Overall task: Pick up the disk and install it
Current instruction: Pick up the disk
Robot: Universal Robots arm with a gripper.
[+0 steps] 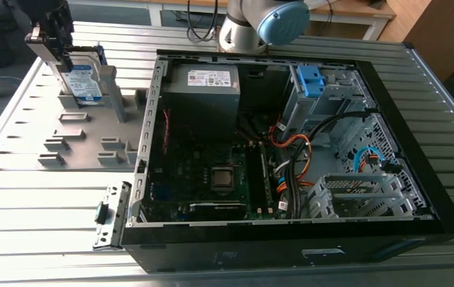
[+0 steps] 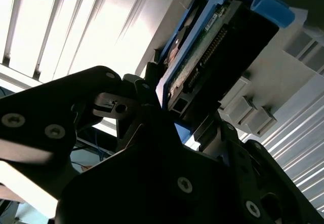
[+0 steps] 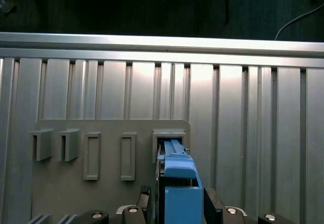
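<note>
Exterior view first: you have the tool (image 1: 52,45) at the far end of the exterior view's left, down on the top edge of the disk (image 1: 80,81), a flat rectangular silver metal hard drive with a white-and-blue label in a blue plastic caddy. The disk stands upright on its edge in a slot of the grey plastic holder plate (image 1: 76,137), which lies flat on the ribbed silver metal desk (image 1: 43,209). In the first wrist view you see the blue caddy edge of the disk (image 3: 177,183) running away from the camera into a raised grey slot of the holder plate (image 3: 61,183), with the tool (image 3: 177,206) astride it and a dark finger (image 3: 210,201) tight on each side. The second wrist view shows the disk (image 2: 217,46) end-on, connector side visible, with the black fingers (image 2: 147,89) pressed against its two faces, so the tool (image 2: 177,107) reads as pinching the disk, not spread. Beside the holder plate, to the exterior view's right, sits the open black metal computer case (image 1: 291,245), lying on its side with the green motherboard (image 1: 203,173) exposed. Inside, you can spot the grey power-supply box (image 1: 203,98) at the far wall and a bare blue plastic bracket (image 1: 310,81) in the drive bay near the far corner. The arm's light-blue joint cap (image 1: 279,21) is behind the case.
</note>
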